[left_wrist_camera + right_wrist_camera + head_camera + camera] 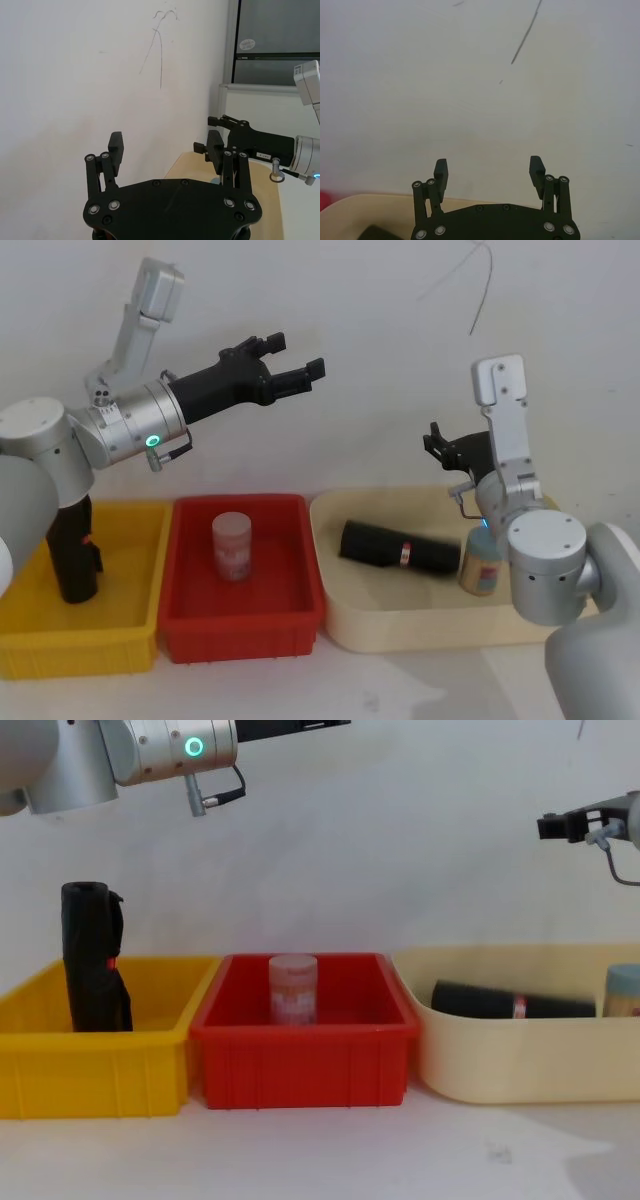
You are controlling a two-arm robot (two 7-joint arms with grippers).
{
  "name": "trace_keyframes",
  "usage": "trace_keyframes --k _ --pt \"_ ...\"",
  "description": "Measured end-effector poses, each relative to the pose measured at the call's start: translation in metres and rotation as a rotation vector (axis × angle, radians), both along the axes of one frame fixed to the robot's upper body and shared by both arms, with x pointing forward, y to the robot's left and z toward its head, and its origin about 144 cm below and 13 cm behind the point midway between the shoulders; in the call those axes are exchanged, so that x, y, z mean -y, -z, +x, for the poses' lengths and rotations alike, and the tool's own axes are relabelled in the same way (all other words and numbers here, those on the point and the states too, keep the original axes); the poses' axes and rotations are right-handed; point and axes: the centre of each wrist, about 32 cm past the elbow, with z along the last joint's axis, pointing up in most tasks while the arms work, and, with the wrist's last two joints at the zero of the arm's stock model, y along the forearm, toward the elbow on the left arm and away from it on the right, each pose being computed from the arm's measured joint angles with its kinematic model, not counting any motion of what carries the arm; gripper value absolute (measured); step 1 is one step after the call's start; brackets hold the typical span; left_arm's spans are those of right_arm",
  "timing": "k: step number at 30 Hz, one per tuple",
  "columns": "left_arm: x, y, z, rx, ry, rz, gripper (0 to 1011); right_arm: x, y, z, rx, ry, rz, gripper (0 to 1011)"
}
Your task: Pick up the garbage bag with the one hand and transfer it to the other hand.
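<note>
One black garbage bag roll (73, 550) stands upright in the yellow bin (130, 625), also visible in the chest view (93, 960). An alike roll (398, 547) with a red band lies flat in the cream tray (400, 625), roll (510, 1002). My left gripper (297, 357), on the green-ringed arm, hangs open and empty high above the red bin; its fingers (116, 145) spread wide. My right gripper (434, 443) hovers open and empty over the cream tray's far side, fingers (440, 172) apart, seen from the side in the chest view (550, 825).
A red bin (240, 625) between the yellow bin and the tray holds a pinkish lidded jar (232, 545). A small blue-capped jar (480, 565) stands at the right end of the cream tray. A white wall closes off the back.
</note>
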Motion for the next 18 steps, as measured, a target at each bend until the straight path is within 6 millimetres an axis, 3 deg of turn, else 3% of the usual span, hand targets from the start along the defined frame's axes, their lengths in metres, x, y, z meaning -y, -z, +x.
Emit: trace_keyframes --k 18 --pt "0.0000 0.0000 0.0000 0.000 0.000 0.000 1001 0.0071 0.0009 -0.0049 -0.005 0.018 -0.004 1000"
